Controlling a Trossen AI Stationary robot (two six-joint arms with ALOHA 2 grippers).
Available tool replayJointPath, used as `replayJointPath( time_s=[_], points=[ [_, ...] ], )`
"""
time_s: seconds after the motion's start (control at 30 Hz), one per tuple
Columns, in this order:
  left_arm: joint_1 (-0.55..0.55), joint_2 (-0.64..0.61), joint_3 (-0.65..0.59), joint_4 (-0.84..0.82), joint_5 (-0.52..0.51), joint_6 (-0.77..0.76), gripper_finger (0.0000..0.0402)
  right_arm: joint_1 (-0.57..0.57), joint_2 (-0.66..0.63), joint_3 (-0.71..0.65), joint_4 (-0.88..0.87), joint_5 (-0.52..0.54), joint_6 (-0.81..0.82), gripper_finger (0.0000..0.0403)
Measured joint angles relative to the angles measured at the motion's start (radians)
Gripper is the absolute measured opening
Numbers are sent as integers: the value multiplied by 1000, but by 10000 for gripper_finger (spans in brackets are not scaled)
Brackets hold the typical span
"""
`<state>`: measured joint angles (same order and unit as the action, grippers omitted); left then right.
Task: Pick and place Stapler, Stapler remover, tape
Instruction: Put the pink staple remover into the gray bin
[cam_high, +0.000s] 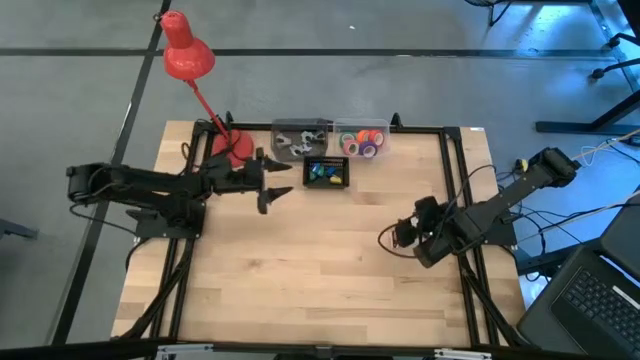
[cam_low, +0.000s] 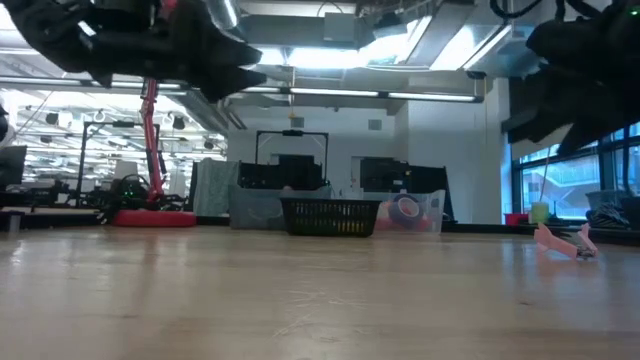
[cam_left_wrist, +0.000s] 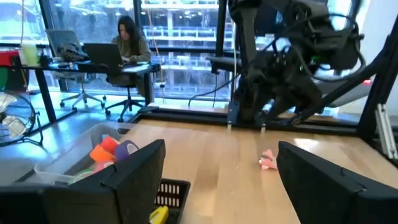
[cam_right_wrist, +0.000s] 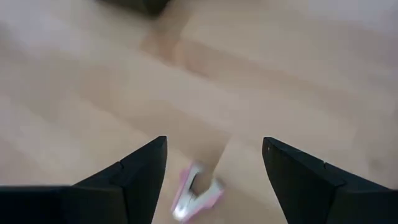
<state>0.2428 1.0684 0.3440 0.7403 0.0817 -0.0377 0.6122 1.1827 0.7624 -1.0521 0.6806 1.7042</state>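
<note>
Lowering the wide-open, empty right gripper squarely over the pink stapler remover lying on the table between its fingers, centring before closing; left gripper hanging wide open, empty, beside the bins.

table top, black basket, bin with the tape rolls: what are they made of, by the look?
Table: pale wood, butcher-block style; visible strips and grain, low sheen.
Basket: black mesh or grid walls you can see through; wire or plastic, can't tell which.
Bin holding the tape: clear plastic, likely rigid; the rolls show through its walls, also in the left wrist view.
</note>
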Motion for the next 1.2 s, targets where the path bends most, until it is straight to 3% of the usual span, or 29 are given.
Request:
replayJointPath(
  time_s=[0.37,0.83,1.2],
  points=[
    [-2,-69,-25,-11,0,-3,298,1,1,0,99,-229,54,265],
    [36,-69,-25,-8,-14,17,298,1,203,0,155,-245,122,262],
    [42,-68,-25,-3,-19,70,298,1,236,-16,173,-252,157,200]
  ],
)
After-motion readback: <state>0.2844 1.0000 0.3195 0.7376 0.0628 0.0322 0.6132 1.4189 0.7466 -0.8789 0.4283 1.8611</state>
